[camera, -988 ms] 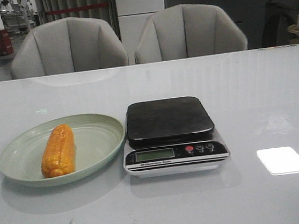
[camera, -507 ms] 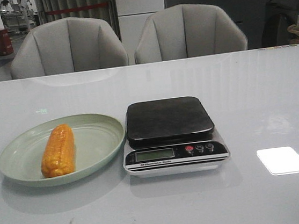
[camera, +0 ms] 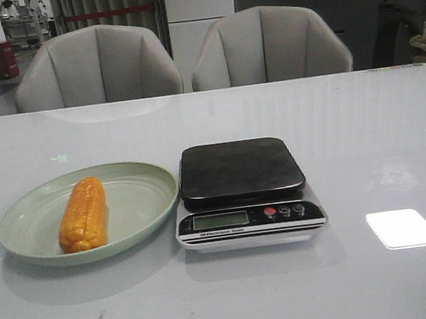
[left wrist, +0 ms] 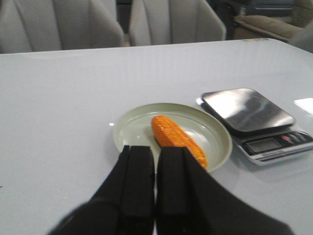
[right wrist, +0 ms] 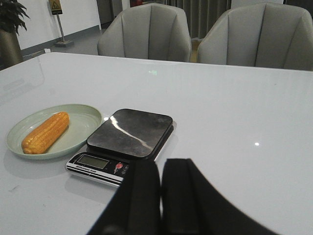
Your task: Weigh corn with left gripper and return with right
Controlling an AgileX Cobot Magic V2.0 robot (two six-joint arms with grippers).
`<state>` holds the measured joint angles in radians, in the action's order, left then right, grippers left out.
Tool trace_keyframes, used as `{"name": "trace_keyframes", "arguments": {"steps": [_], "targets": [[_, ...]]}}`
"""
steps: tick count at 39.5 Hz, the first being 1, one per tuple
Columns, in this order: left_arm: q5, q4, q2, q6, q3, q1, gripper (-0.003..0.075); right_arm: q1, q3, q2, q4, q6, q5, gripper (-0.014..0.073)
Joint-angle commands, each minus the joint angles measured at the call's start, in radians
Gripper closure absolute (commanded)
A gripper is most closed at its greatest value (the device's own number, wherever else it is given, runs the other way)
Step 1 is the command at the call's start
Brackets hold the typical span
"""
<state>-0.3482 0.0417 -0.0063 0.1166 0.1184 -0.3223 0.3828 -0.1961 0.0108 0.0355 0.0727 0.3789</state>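
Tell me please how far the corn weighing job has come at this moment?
Nothing looks done yet. The corn lies on the green plate, and the scale platform is bare. In hand: the left tool, fingers shut and holding nothing, is near the plate's edge. The right tool is shut too, near the scale. Left: pick up the corn, weigh it, return it with the right tool.

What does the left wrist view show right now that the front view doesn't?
Only the left wrist view shows the left gripper, its black fingers pressed together and holding nothing, short of the green plate. Only the front view shows the scale's display and buttons head-on, and neither arm. Both show the corn lying on the plate, with the scale's platform bare beside it.
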Motion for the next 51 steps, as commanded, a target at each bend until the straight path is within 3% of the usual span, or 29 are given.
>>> {"name": "trace_keyframes", "arguments": {"steps": [1, 6, 17, 51], "targets": [[0.209, 0.0, 0.002, 0.0, -0.04, 0.076, 0.0596, -0.004, -0.025, 0.009, -0.013, -0.008, -0.074, 0.0416], [0.348, 0.0, -0.004, 0.0, -0.118, 0.173, 0.0596, -0.004, -0.025, 0.009, -0.013, -0.008, -0.074, 0.0416], [0.414, -0.019, -0.023, 0.0, -0.155, 0.315, 0.0596, -0.004, -0.025, 0.009, -0.013, -0.008, -0.074, 0.0416], [0.428, -0.019, -0.021, 0.0, -0.155, 0.322, 0.0596, -0.004, -0.025, 0.009, -0.013, -0.008, -0.074, 0.0416]]}}
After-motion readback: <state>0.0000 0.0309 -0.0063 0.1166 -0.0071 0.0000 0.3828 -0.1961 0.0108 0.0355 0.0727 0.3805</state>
